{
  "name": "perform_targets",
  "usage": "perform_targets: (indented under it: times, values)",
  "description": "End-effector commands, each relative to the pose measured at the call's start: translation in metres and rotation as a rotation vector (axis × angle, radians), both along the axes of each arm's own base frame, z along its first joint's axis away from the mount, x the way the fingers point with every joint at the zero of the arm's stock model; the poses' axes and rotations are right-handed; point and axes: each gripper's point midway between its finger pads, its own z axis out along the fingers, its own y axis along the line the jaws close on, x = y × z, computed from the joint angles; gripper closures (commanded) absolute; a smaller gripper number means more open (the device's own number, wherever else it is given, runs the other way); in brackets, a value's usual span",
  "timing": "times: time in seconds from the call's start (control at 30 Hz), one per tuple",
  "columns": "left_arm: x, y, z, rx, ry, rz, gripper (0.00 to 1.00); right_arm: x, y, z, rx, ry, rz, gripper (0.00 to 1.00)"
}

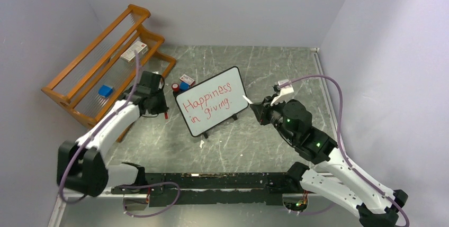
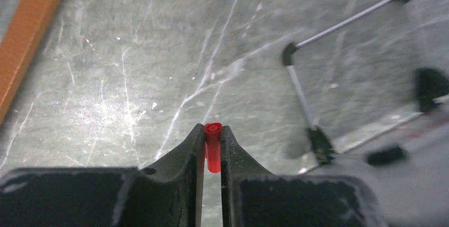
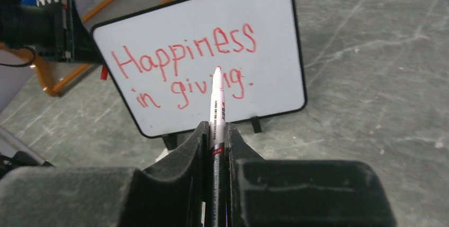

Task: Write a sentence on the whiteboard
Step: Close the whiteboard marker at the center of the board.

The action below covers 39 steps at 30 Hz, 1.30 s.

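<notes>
Right wrist view: the whiteboard [image 3: 275,36], white with a thin black frame and rounded corners, stands tilted on two little black feet mid-table. The sentence [image 3: 185,57] "Happiness in giving." runs in red over two slanted lines (full stop included). The right gripper [image 3: 214,132] clamps a white marker [image 3: 216,100] pointed at the board. Left of it, the left gripper [image 2: 213,132] pinches a red cap [image 2: 213,155].

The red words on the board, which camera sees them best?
The right wrist view: the red words are big and clear, though the marker covers a bit. The top view shows them small and slanted. The left wrist view shows no lettering.
</notes>
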Motion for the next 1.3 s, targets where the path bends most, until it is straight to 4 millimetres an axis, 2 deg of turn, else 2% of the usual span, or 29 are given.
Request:
perform_targets:
  times: [0.0,0.13,0.23,0.47,0.63,0.83,1.03,1.27]
  values:
    - [0.003,0.000,0.058,-0.112,-0.192,0.110,0.95,-0.004,0.030,0.016,0.080,-0.032,0.131,1.00]
    - [0.000,-0.009,0.111,-0.253,-0.368,0.134,0.95,-0.007,0.047,0.023,0.132,-0.051,0.204,1.00]
    - [-0.006,-0.012,0.143,-0.339,-0.466,0.148,0.95,-0.009,0.059,0.030,0.172,-0.070,0.248,1.00]
    - [-0.015,-0.028,0.193,-0.540,-0.598,0.132,0.95,-0.019,0.085,0.042,0.284,-0.127,0.328,1.00]
    - [-0.016,-0.047,0.211,-0.738,-0.655,0.117,0.95,-0.034,0.108,0.054,0.374,-0.223,0.364,1.00]
    - [-0.015,-0.062,0.226,-0.951,-0.694,0.133,0.95,-0.045,0.133,0.060,0.383,-0.337,0.368,1.00]
    - [-0.018,-0.065,0.238,-1.059,-0.710,0.152,0.95,-0.043,0.149,0.056,0.364,-0.367,0.352,1.00]
    - [-0.026,-0.074,0.236,-1.157,-0.662,0.135,0.95,-0.037,0.159,0.049,0.359,-0.401,0.309,1.00]
